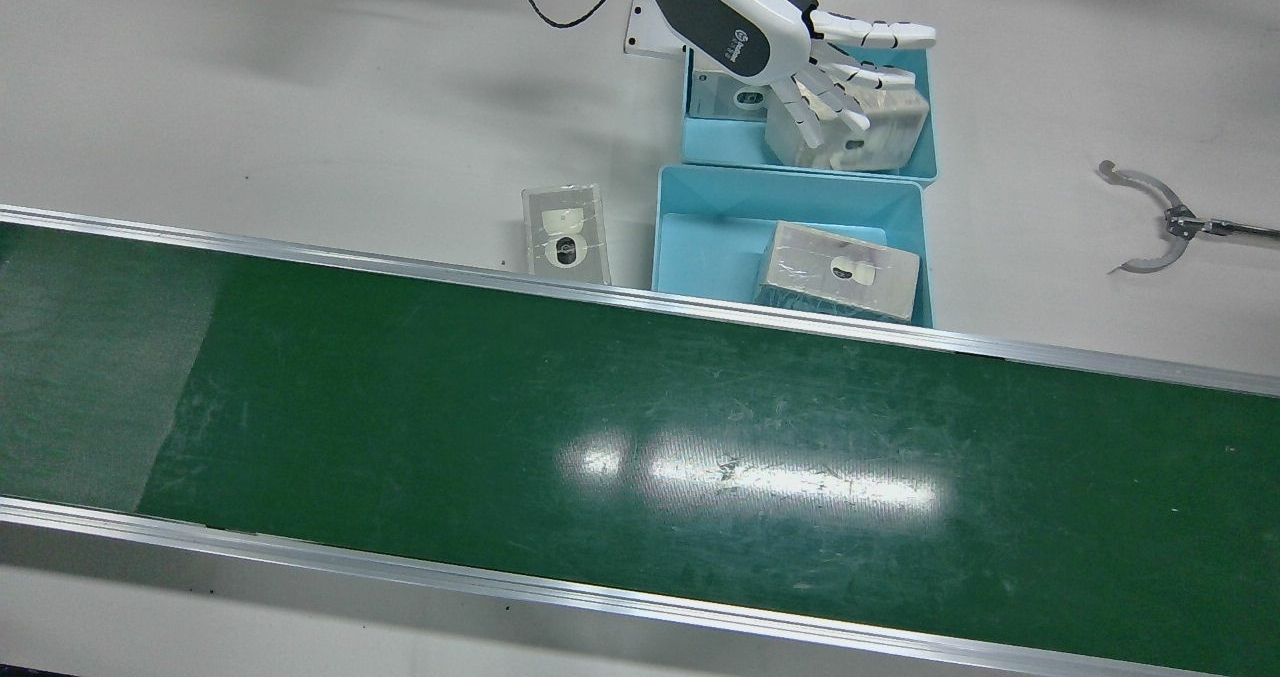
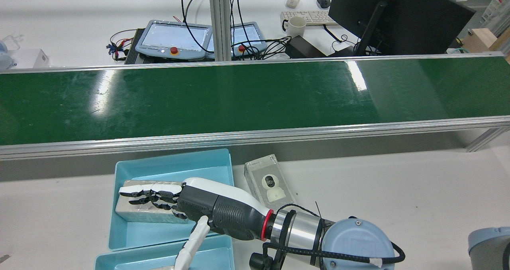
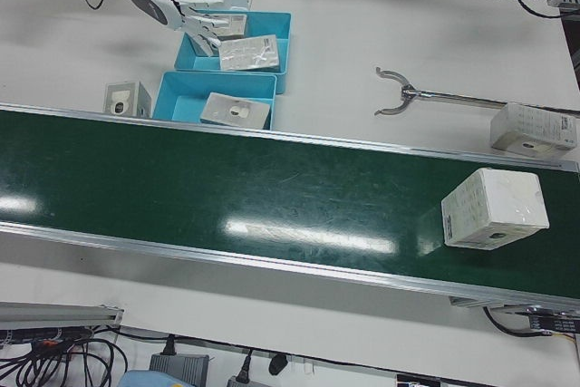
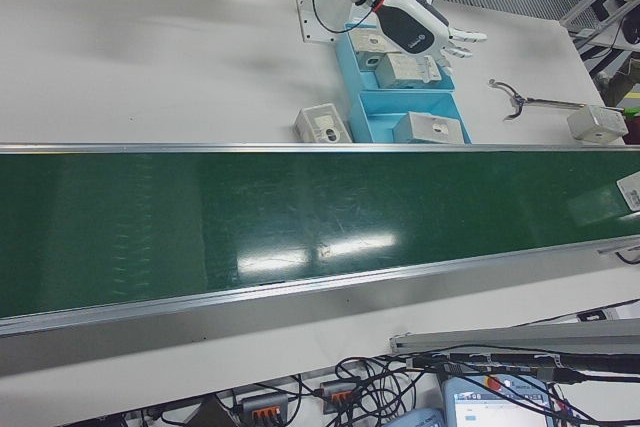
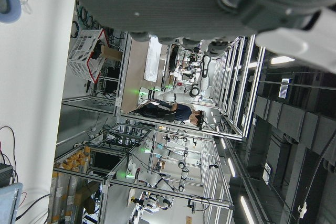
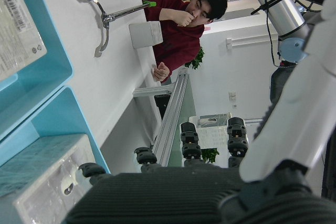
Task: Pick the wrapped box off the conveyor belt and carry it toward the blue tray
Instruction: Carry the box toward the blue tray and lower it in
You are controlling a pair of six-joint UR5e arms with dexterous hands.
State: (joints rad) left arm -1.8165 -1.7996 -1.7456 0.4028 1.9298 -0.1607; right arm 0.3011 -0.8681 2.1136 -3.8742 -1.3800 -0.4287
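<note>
My right hand [image 3: 201, 24] hovers with fingers spread, holding nothing, over the far blue tray [image 3: 285, 52], which carries two wrapped packs. The near blue tray [image 3: 179, 92], just beside the conveyor belt [image 3: 227, 188], holds one. Far right on the belt sits the wrapped box [image 3: 494, 208]: whitish, film-covered, with a dark spot on its front. For the left hand [image 5: 173, 3], I can't tell how its fingers stand.

Front view overhead; rear view faces opposite; both share conveyor belt [image 1: 640, 437], blue trays [image 2: 171, 170].
</note>
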